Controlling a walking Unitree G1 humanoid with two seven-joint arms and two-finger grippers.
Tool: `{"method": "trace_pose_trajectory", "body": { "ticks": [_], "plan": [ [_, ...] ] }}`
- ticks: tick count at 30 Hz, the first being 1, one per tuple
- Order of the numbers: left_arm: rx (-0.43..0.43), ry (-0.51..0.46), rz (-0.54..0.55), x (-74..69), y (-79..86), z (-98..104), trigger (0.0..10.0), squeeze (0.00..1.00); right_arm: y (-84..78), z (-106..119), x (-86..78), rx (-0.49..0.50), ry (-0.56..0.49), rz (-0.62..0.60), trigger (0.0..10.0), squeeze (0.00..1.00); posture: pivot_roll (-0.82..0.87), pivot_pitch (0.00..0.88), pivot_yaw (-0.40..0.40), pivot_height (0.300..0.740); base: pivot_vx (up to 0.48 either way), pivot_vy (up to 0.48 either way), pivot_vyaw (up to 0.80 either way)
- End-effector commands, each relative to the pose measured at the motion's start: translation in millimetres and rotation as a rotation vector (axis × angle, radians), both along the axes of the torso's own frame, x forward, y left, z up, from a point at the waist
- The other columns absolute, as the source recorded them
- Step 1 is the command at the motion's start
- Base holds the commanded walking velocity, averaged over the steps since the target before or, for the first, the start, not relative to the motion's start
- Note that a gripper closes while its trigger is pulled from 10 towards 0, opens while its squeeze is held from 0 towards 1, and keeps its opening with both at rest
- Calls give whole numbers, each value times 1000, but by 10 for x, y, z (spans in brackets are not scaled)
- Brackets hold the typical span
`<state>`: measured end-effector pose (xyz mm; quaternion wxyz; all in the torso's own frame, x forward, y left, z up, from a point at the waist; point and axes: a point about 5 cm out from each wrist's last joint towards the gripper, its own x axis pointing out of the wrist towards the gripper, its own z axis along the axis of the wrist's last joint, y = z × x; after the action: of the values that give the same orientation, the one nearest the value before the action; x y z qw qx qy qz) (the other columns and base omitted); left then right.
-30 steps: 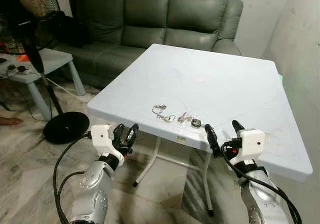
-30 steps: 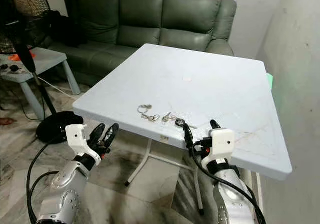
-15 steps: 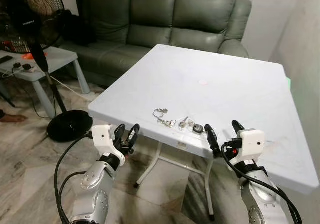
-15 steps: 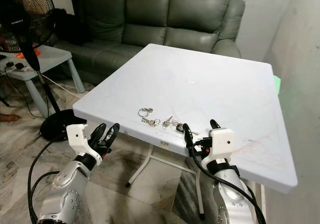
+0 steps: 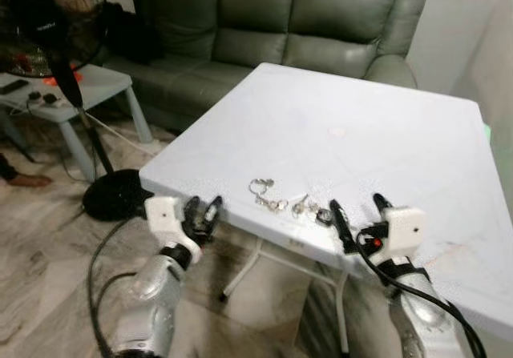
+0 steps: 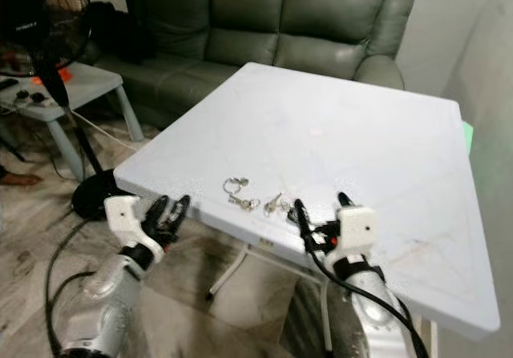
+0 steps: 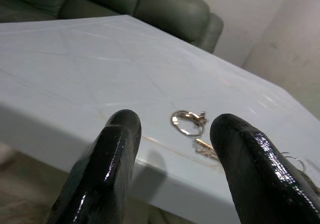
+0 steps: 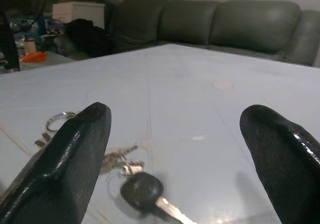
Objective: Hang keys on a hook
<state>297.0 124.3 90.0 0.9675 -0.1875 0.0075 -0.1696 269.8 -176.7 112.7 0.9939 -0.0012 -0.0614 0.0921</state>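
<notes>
White table has the keys near its front edge, right gripper spread wide just to the right of them, left gripper narrowly parted.

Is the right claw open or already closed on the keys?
Open. The right claw has its two black fingers spread wide, and the keys lie flat on the white table between and beyond them, untouched.

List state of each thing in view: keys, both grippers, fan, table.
keys: lying loose on the table near its front edge, not held
left gripper: open, empty, just off the table's front edge
right gripper: open, empty, at the table edge just to the right of the keys
table: upright, keys on it
fan: standing; running or not, cannot tell
</notes>
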Motion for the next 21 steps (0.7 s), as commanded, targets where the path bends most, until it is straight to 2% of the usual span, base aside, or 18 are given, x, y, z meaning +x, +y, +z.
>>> {"method": "trace_pose_trajectory", "body": {
  "ticks": [1,14,21],
  "plan": [
    [19,6,19,-8,76,-3,10000,0,50,-6,9,10,7,19,10000,0,19,0,-5,740,0,0,0],
    [25,6,20,-9,83,-7,10000,0,57,-16,10,12,10,23,10000,0,20,0,-4,740,0,0,0],
    [26,-2,12,6,78,9,10000,0,58,-10,17,12,9,22,10000,0,18,0,-4,740,301,0,0]
  ]
}}
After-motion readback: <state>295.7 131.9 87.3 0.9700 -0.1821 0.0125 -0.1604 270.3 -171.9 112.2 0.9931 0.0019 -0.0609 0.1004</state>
